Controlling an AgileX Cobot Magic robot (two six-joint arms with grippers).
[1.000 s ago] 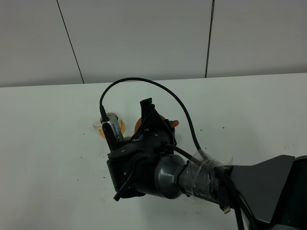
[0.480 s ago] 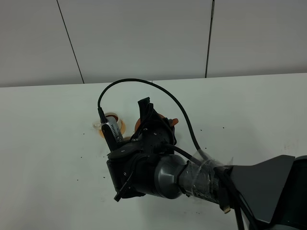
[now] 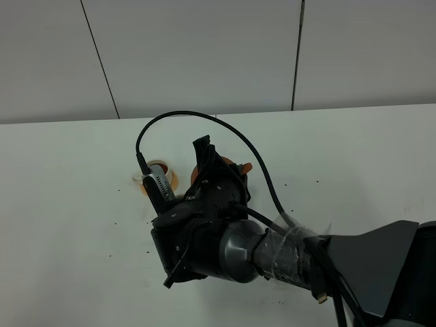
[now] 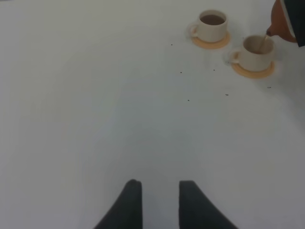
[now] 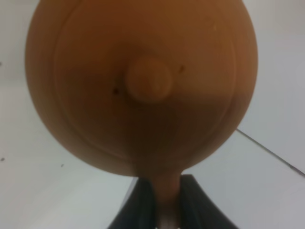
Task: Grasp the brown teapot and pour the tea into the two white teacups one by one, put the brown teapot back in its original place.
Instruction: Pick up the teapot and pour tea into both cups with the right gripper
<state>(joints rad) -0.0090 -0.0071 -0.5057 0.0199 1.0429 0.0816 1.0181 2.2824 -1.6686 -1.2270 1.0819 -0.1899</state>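
Brown teapot [image 5: 143,86] tilts spout-down just above one white teacup [image 4: 256,52]. Our right gripper [image 5: 162,186] pinches its handle between nearly closed fingers [image 5: 143,205]. Our left gripper [image 4: 160,188] stands slightly parted, empty.

The brown teapot [image 5: 143,81] is glowing a plain reddish-orange clay, with lid and knob matching and no pattern. The two white teacups [image 4: 212,27] are showing cream, one with dark brown liquid inside, and their saucers [image 4: 252,71] are reading orange-tan. The table [image 4: 95,95] is looking white, sprinkled with tiny dark specks. The left gripper [image 4: 160,186] is showing charcoal. The right arm [image 3: 238,252] is running black and grey with a black cable [image 3: 238,135], and the wall [image 3: 204,54] is sitting pale grey, crossed by thin dark seams.
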